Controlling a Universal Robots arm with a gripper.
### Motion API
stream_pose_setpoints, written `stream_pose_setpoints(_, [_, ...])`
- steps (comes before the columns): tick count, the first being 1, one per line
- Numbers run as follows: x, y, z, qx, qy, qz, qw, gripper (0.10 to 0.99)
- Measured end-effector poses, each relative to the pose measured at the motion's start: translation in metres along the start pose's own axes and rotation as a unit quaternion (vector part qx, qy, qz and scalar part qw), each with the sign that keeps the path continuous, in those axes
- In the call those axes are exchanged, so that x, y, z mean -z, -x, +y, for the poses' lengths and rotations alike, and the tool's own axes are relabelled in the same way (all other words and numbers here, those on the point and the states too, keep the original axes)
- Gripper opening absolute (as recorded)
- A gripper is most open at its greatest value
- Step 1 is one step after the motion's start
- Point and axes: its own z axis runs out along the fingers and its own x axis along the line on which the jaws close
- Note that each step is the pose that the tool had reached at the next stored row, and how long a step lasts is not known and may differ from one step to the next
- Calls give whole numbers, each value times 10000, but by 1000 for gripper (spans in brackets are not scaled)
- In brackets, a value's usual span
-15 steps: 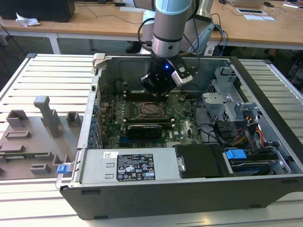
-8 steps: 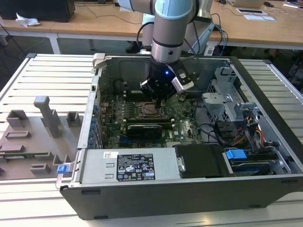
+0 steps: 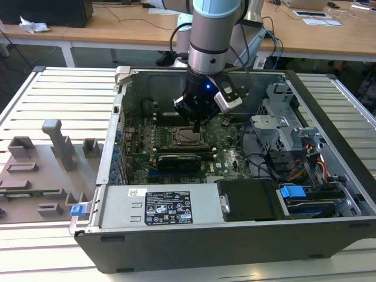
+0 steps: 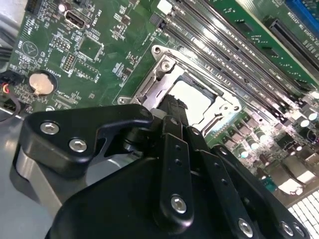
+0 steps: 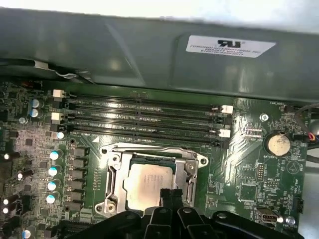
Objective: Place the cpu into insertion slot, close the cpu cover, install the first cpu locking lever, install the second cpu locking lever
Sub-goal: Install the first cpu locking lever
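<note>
Pincer [image 5: 168, 195] on the black gripper looks pinched together, tips right over the small square silver-grey cpu [image 5: 148, 183], which lies flat in the silver-rimmed insertion slot [image 5: 113, 185] with no real long axis. Thin silvery cpu cover [image 5: 152, 155] frames it. Chip's near edge hides behind the black fingertips [image 4: 173, 105].

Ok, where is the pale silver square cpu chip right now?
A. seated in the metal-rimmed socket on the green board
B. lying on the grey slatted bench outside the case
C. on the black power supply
A: in both wrist views the pale silver square cpu chip sits inside the silvery-rimmed insertion slot, with the black tool at its edge.
</note>
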Motion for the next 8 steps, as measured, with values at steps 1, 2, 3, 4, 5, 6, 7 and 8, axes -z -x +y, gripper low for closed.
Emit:
stream_pose_setpoints(1, [24, -1, 0, 0, -1, 0, 10000, 106])
stream_pose_setpoints(2, [48, -1, 0, 0, -2, 0, 10000, 106])
stream_pose_setpoints(3, [59, -2, 0, -1, -3, 0, 10000, 106])
stream_pose_setpoints(4, [76, -2, -1, -1, -4, 0, 10000, 106])
stream_pose_setpoints(5, [89, -3, -1, -1, -5, 0, 10000, 106])
stream_pose_setpoints(6, [101, -3, -1, -1, -5, 0, 10000, 106])
stream_pose_setpoints(7, [118, -3, -1, -1, -6, 0, 10000, 106])
stream_pose_setpoints(8, [133, -3, -1, -1, -7, 0, 10000, 106])
